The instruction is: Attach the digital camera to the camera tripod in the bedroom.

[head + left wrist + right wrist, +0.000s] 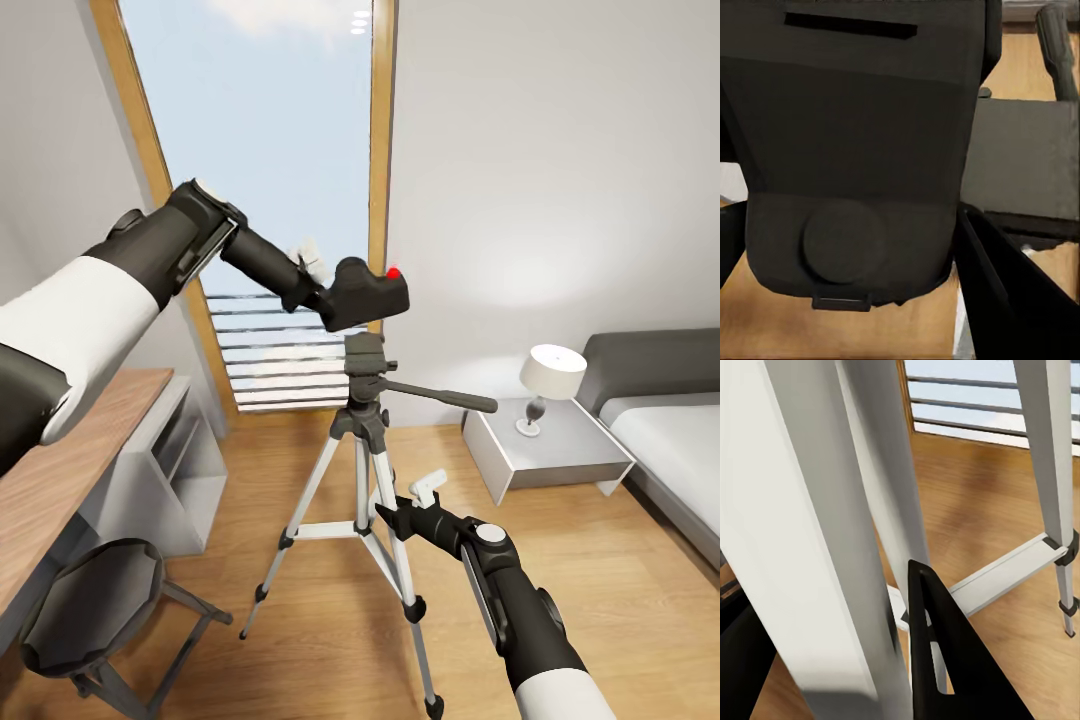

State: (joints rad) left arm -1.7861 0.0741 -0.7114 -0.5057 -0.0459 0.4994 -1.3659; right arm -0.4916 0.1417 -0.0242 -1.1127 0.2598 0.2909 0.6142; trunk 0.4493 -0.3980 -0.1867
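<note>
Two arms reached toward the tripod [362, 470], which stood on the wood floor [330, 640] before the tall window [265, 150]. Its three silver legs were spread, and its black pan handle [440, 396] pointed toward the nightstand [545, 450] with its white lamp [550, 385]. The left claw [325, 300] was clamped on the camera [368, 292], holding it just above the tripod's head [364, 355], red button up; I couldn't tell if the two touched. In the left wrist view the camera's dark body [862, 165] lay between the fingers [1005, 300], with the head plate [1020, 161] beside it. The right claw [395, 520] was low, at a tripod leg; in its wrist view the pale leg [817, 547] ran between the black fingers [937, 660], but whether they gripped it I couldn't tell. A desk [70, 470] and grey stool [90, 605] sat on the left, the bed [670, 420] on the right.
</note>
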